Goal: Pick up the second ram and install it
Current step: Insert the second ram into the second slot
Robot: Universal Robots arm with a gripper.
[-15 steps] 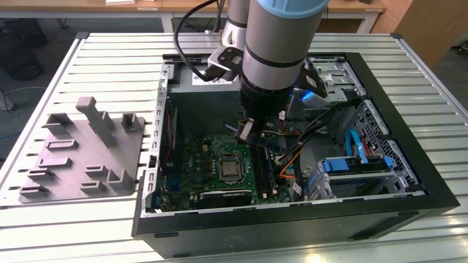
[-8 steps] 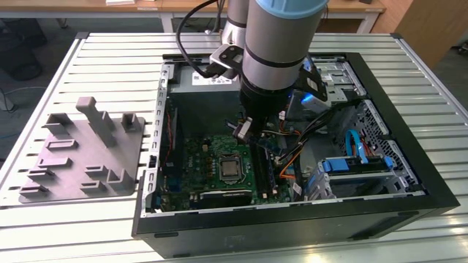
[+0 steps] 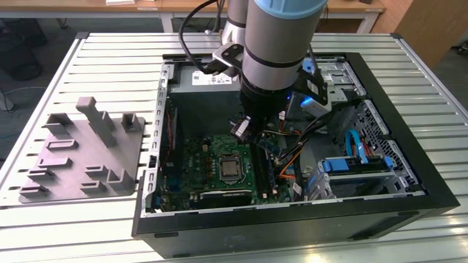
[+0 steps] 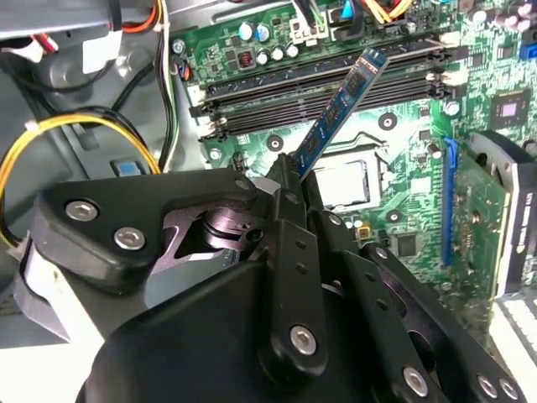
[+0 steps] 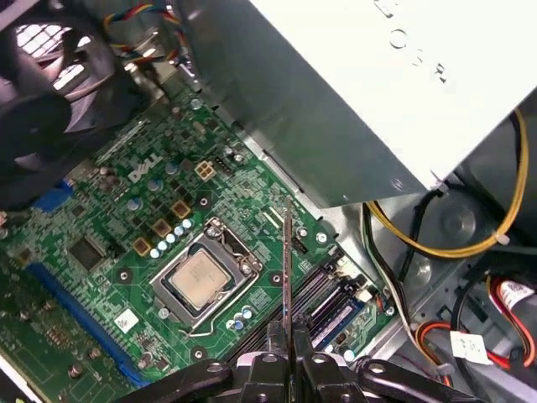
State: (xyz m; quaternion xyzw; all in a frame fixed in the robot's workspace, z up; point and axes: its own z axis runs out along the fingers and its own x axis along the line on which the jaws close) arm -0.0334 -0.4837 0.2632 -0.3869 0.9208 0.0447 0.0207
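My gripper (image 3: 246, 131) is down inside the open computer case, shut on the second ram (image 4: 342, 105), a thin dark board with a row of chips. In the second wrist view the stick rises tilted out of the gripper (image 4: 294, 172) and hangs above the long black memory slots (image 4: 327, 88), apart from them. In the first wrist view the second ram (image 5: 287, 260) is seen edge-on, clamped in the gripper (image 5: 289, 340), over the board between the processor socket (image 5: 201, 281) and the memory slots (image 5: 312, 300).
The black case (image 3: 409, 208) sits on a slatted table. A grey moulded holder block (image 3: 87, 153) with posts lies at the exterior view's left. The power supply (image 5: 352, 92), yellow cables (image 5: 436, 243) and blue drive brackets (image 3: 351, 164) are off to the side of the slots.
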